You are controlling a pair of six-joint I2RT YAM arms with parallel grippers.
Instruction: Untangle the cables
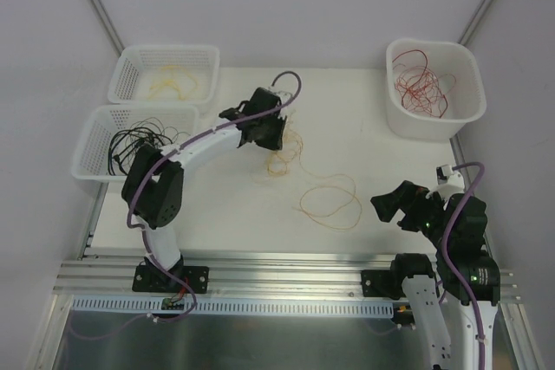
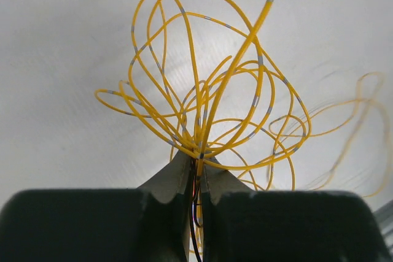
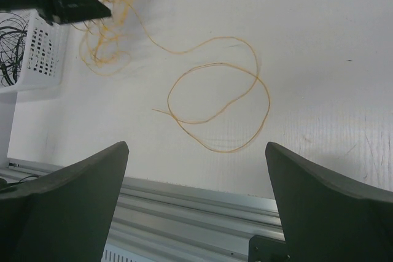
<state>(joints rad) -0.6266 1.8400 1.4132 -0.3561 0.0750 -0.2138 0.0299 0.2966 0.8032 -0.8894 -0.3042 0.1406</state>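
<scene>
A: Where is the left gripper (image 1: 264,127) in relation to the yellow tangle (image 1: 282,158)?

B: Right on it. In the left wrist view the left gripper (image 2: 195,161) has its two fingers (image 2: 169,179) pressed together, with a bunch of strands from the yellow tangle (image 2: 202,90) pinched between the tips. The loops fan out beyond them over the white table (image 2: 61,59). A dark strand shows in the slit between the fingers.

A: And the left arm (image 1: 156,184)?

B: Its elbow is bent up on the near-left side of the tangle. The forearm stretches out to it, with a purple hose (image 1: 208,132) running along it.

A: What about the right gripper (image 1: 395,201)?

B: It is well off to the near right of the tangle, and the right arm (image 1: 460,231) is folded back close to its base. In its own view the right gripper (image 3: 196,151) has its fingers (image 3: 80,182) spread wide with nothing between them. It looks down on a loose yellow loop (image 3: 218,105).

A: Is that loop joined to the tangle?

B: One strand runs from the loose yellow loop (image 1: 329,201) up toward the tangle. I cannot tell if they are knotted together.

A: Where are the other cables?

B: The black cables (image 1: 139,140) sit in a basket (image 1: 91,158) to the left of the tangle. More yellow cables (image 1: 169,84) lie in a second basket (image 1: 165,48) to its far left. The red cables (image 1: 421,84) are in a white bin (image 1: 434,127) to its far right.
</scene>
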